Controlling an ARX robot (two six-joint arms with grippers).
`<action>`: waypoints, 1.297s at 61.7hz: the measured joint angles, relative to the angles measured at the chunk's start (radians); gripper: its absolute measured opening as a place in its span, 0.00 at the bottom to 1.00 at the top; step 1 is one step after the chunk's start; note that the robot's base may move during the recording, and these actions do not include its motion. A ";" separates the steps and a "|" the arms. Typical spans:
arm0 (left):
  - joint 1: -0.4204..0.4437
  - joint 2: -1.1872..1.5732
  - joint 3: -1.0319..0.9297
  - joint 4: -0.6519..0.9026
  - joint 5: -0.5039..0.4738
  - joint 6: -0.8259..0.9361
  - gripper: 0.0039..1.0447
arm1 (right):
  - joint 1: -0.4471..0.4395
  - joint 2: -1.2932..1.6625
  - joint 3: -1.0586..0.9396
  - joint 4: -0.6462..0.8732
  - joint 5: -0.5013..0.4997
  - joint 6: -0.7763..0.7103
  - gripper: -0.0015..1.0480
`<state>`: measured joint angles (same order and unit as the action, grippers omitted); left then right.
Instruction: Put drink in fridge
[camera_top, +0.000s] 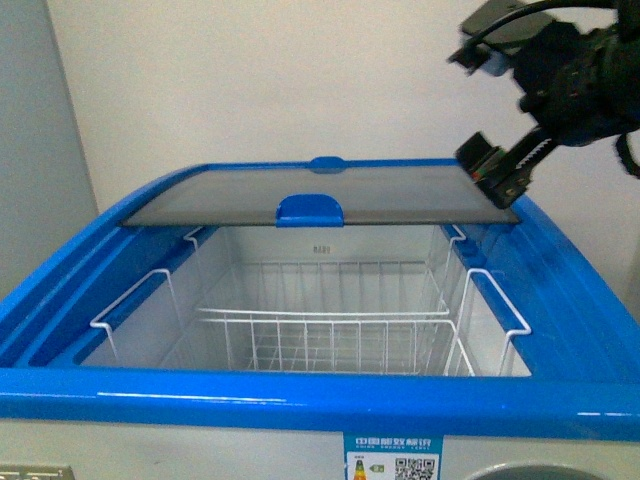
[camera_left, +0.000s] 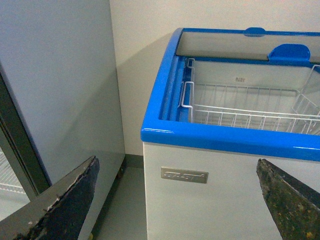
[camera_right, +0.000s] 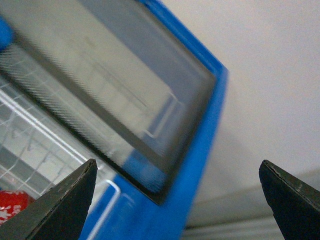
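The right gripper (camera_right: 177, 205) hangs with its two dark fingers (camera_right: 55, 210) spread wide, nothing between them, above the fridge's blue rim (camera_right: 200, 150). The glass lid (camera_right: 110, 85) covers part of the opening. A red object (camera_right: 12, 204) lies in a white wire basket (camera_right: 35, 150).

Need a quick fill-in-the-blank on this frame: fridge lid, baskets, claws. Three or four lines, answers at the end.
1. The fridge has its glass lid slid ____.
2. The lid handle is ____ in colour.
3. The wire baskets inside are ____ in colour.
4. The right claw hangs above the lid with its jaws ____.

Missing words: open; blue; white; open
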<state>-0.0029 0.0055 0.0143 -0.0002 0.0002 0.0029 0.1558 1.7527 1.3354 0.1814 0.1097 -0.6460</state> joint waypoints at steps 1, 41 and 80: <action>0.000 0.000 0.000 0.000 0.000 0.000 0.92 | -0.011 -0.018 -0.007 -0.008 0.014 0.021 0.93; 0.000 0.000 0.000 0.000 0.000 0.000 0.92 | -0.157 -1.175 -0.898 -0.073 -0.113 0.607 0.63; 0.000 0.000 0.000 0.000 0.000 0.000 0.92 | -0.157 -1.664 -1.236 -0.200 -0.111 0.634 0.03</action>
<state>-0.0029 0.0055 0.0143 -0.0002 0.0002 0.0025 -0.0013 0.0883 0.0990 -0.0185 -0.0010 -0.0116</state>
